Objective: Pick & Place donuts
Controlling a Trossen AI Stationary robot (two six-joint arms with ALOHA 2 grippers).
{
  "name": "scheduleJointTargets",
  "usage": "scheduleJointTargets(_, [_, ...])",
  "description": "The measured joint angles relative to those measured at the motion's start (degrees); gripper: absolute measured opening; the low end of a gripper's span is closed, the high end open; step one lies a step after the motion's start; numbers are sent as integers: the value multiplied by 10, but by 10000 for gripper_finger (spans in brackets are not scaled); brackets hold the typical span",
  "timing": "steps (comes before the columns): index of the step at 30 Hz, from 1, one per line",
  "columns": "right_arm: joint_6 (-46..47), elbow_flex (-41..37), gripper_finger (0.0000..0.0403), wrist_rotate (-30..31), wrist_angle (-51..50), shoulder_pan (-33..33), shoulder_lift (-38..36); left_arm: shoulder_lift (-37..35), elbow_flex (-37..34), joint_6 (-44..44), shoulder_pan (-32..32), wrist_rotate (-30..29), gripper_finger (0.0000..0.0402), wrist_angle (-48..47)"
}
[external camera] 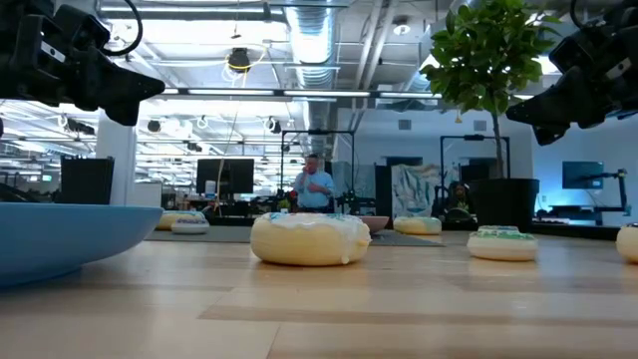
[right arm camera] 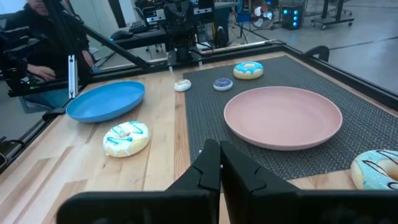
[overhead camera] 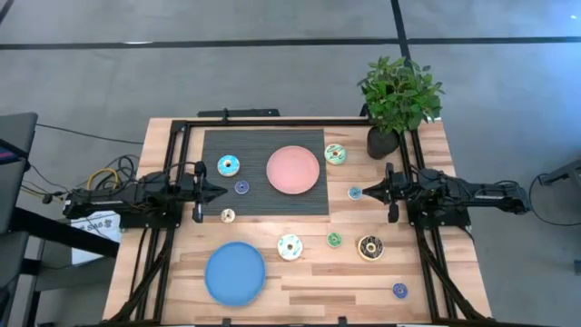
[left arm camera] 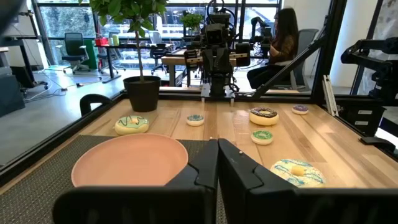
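Observation:
Several small donuts lie flat on the table. On the dark mat (overhead camera: 263, 195) are a light blue donut (overhead camera: 229, 165) and a small purple donut (overhead camera: 241, 187), beside the pink plate (overhead camera: 293, 170). A green-and-white donut (overhead camera: 335, 153), a small teal donut (overhead camera: 355, 193), a cream donut (overhead camera: 228, 215), a white donut (overhead camera: 290, 246), a green donut (overhead camera: 334, 240), a brown donut (overhead camera: 369, 247) and another purple donut (overhead camera: 399, 290) lie on the wood. The blue plate (overhead camera: 234, 272) sits near the front. My left gripper (overhead camera: 221, 190) is shut at the mat's left edge. My right gripper (overhead camera: 365, 191) is shut just right of the teal donut. Both hang above the table.
A potted plant (overhead camera: 397, 100) stands at the table's far right corner. A black frame (overhead camera: 272, 122) runs along the far edge and down both sides. A small purple donut lies on the wood between the blue plate and the front right corner. People sit at desks beyond the table.

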Motion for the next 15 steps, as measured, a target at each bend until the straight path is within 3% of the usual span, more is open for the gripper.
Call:
scheduleJointTargets(7, [48,0,0,-10,4,0,0,0,0,0,0,0,0,0])
scheduleJointTargets(15, [30,-3,0,-13,54,11,1,0,0,0,0,0,0,0])
